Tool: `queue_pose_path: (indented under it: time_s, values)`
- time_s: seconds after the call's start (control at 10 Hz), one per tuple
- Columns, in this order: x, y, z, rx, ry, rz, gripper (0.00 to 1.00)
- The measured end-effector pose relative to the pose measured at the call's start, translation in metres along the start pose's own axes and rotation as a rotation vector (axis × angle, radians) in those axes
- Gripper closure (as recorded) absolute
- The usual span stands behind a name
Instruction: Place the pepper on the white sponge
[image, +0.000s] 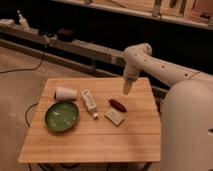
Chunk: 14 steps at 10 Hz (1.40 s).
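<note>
The pepper (117, 104) is a small dark red-brown tapered piece lying on the wooden table (95, 135), right of centre. The white sponge (114, 117) is a flat cream pad just in front of the pepper, close to it but apart. My gripper (127, 89) hangs from the white arm above the table's back right part, pointing down, behind and a little to the right of the pepper and well above it. It holds nothing that I can see.
A green bowl (62, 116) sits at the front left. A white cup (65, 93) lies on its side at the back left. A white tube-shaped bottle (89, 102) lies left of the pepper. My white body (187, 125) stands at the table's right edge.
</note>
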Motion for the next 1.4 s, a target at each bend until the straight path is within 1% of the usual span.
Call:
queue_pose_path:
  time_s: [0.8,1.0,1.1,1.2,1.3,1.4]
  values:
    - [0.000,0.000,0.001,-0.001,0.000,0.000,0.38]
    - [-0.001,0.001,-0.001,-0.006,-0.002,-0.015,0.38]
    - [-0.003,0.005,-0.003,-0.015,-0.009,-0.036,0.38]
    - [-0.007,0.012,-0.005,-0.031,-0.026,-0.084,0.38]
    - [-0.011,0.024,-0.008,-0.059,-0.042,-0.151,0.38]
    - [-0.015,0.033,-0.010,-0.078,-0.054,-0.202,0.38]
